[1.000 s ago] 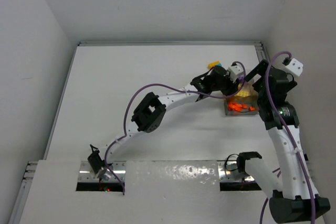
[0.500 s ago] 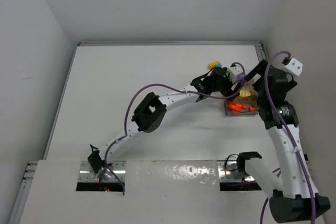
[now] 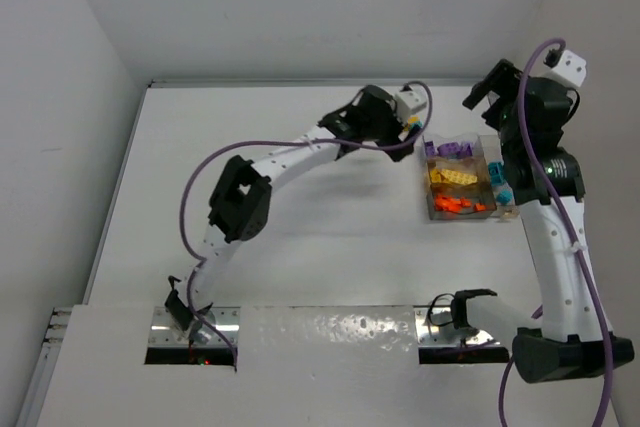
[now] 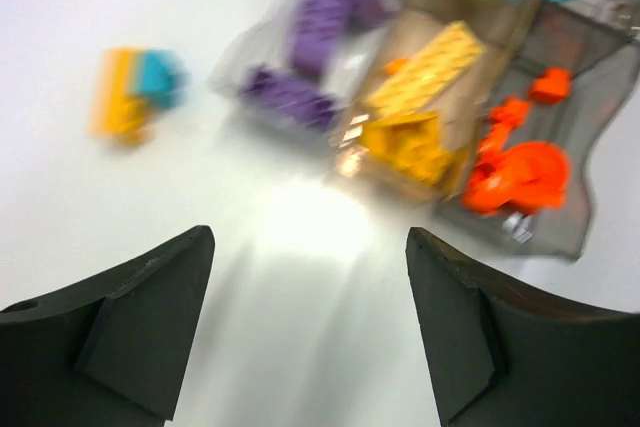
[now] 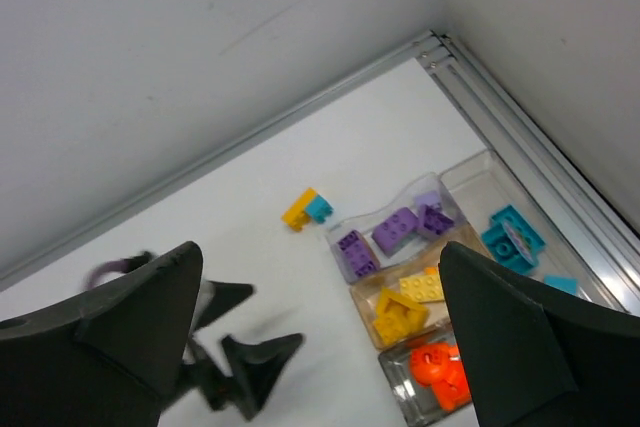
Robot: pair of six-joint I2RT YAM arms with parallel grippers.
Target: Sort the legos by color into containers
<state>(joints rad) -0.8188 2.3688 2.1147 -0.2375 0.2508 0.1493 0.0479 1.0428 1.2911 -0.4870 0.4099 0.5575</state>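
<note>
The clear divided container [image 3: 428, 197] [image 5: 470, 175] [image 4: 590, 47] stands at the right of the table. It holds purple legos [image 5: 395, 232], yellow legos [image 5: 405, 307], orange legos [image 5: 435, 377] and teal legos [image 5: 510, 237], each colour in its own compartment. A small yellow-and-teal clump [image 5: 308, 209] [image 4: 135, 92] lies on the table just left of the container. My left gripper [image 3: 402, 139] [image 4: 310, 247] hovers open and empty beside the container's left side. My right gripper [image 3: 482, 95] [image 5: 320, 267] hangs open and empty, high above the far end of the container.
A metal rail [image 5: 520, 137] and the white walls close off the table right behind and beside the container. The left arm [image 3: 300, 157] arches across the middle of the table. The left side of the table is bare white surface.
The left gripper has pulled back leftwards from over the container. The right arm has lifted and swung towards the back wall, uncovering the container.
</note>
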